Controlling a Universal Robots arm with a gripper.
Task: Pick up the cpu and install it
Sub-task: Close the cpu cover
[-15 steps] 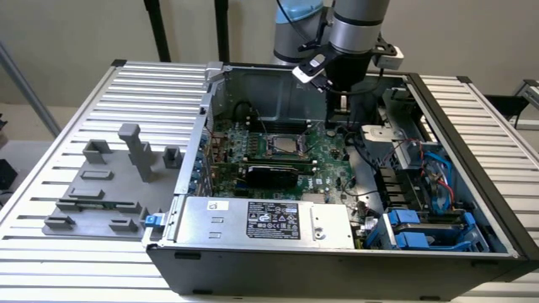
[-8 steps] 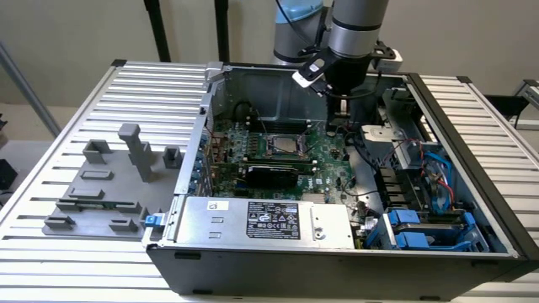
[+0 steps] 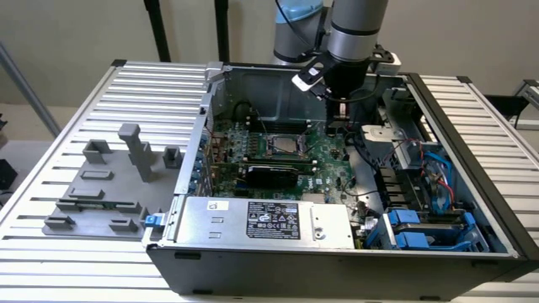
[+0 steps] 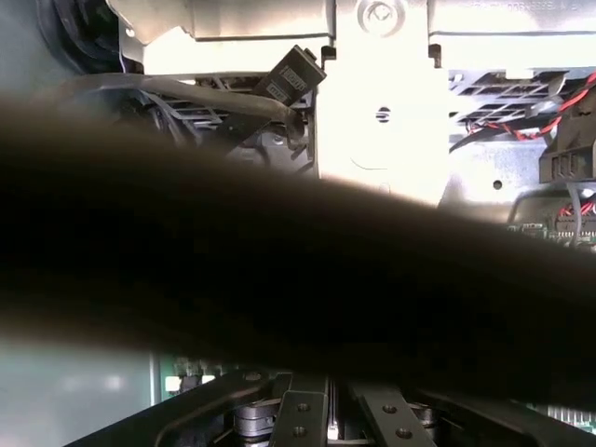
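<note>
The gripper (image 3: 341,118) hangs from the arm inside the open computer case (image 3: 471,208), low over the back right part of the motherboard (image 3: 324,165) in the exterior view. It stands to the right of the black-framed socket (image 3: 282,144) and apart from it. A silvery square patch shows inside that socket; I cannot tell whether it is the cpu. In the wrist view the fingers (image 4: 300,421) lie close together with nothing visible between them, and a dark blurred band hides the middle of the picture.
A grey fixture plate with upright blocks (image 3: 110,183) sits on the slatted table at the exterior view's left. The power supply (image 3: 269,221) fills the case front. Blue drive brackets (image 3: 421,230) and cables (image 3: 442,177) crowd the right side. A white metal bracket (image 4: 377,112) lies to the right of the gripper.
</note>
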